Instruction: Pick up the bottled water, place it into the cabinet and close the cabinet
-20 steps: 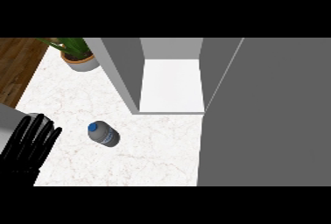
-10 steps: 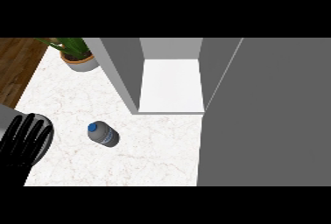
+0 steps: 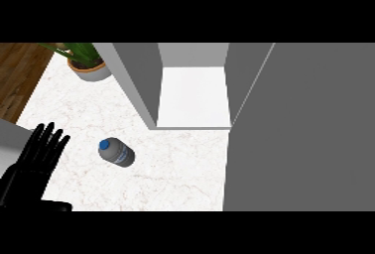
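**Bottled water on the counter, cabinet open, left hand spread beside it**

The bottled water point(image 3: 116, 152) sits on the white marble counter point(image 3: 172, 171), out in front of the cabinet point(image 3: 139, 82) and a little left of its opening, touching neither. Its blue cap shows at the upper left of its dark grey body. From this steep angle I cannot tell whether it stands fully upright, nor how much water is in it.

The cabinet is open. Between its grey side walls the white bottom panel point(image 3: 194, 96) shows in full view, and the bottle is outside it. The cabinet door point(image 3: 307, 129) is swung out, filling the right side of the view as a broad grey surface from top to bottom.

The left hand point(image 3: 35, 159) shows at the lower left, over the counter's left edge. Its black fingers point(image 3: 48, 134) are straight and fanned apart, pointing up the view, and they hold nothing. It lies near the bottle, to the bottle's left, with a strip of bare counter between them.

At the far left corner of the counter a light grey pot point(image 3: 92, 73) with an orange rim holds a green leafy plant point(image 3: 77, 51), just beside the cabinet's left wall. Wooden floor point(image 3: 18, 74) shows beyond the counter's left edge.
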Available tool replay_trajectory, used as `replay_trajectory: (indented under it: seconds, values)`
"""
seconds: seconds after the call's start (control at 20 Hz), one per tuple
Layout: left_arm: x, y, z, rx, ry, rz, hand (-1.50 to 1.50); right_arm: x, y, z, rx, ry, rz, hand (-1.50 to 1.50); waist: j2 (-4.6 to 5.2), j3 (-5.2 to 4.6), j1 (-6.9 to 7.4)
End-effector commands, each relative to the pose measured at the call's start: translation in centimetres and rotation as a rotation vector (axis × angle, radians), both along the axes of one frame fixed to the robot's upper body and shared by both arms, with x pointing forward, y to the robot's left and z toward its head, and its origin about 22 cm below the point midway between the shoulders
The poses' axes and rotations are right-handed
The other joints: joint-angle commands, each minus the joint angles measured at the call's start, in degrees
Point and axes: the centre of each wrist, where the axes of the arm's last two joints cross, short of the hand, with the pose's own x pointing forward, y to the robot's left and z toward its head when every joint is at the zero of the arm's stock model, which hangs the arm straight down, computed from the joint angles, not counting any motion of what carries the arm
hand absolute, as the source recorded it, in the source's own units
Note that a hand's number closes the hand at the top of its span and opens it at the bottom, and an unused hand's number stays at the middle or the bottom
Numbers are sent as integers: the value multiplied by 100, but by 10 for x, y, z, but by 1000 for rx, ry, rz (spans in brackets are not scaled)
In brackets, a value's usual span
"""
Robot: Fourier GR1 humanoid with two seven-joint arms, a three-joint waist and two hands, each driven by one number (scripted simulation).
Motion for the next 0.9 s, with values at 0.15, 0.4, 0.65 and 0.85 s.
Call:
replay_trajectory:
  seconds: [0.15,0.4,0.65,0.85]
  values:
    - [28,16,-28,15,35,1,-150,-13,-17,-6,0,-7,-7,-150,-1,0,-27]
    - [39,10,-69,-8,99,-5,-150,-13,11,-9,27,-21,2,-150,6,-3,-40]
    - [59,3,-89,-57,152,-8,-150,-8,0,-3,10,-13,-5,-150,9,-3,-31]
    - [50,13,-108,-92,174,4,-150,-24,-11,-2,4,3,8,-150,4,-3,-41]
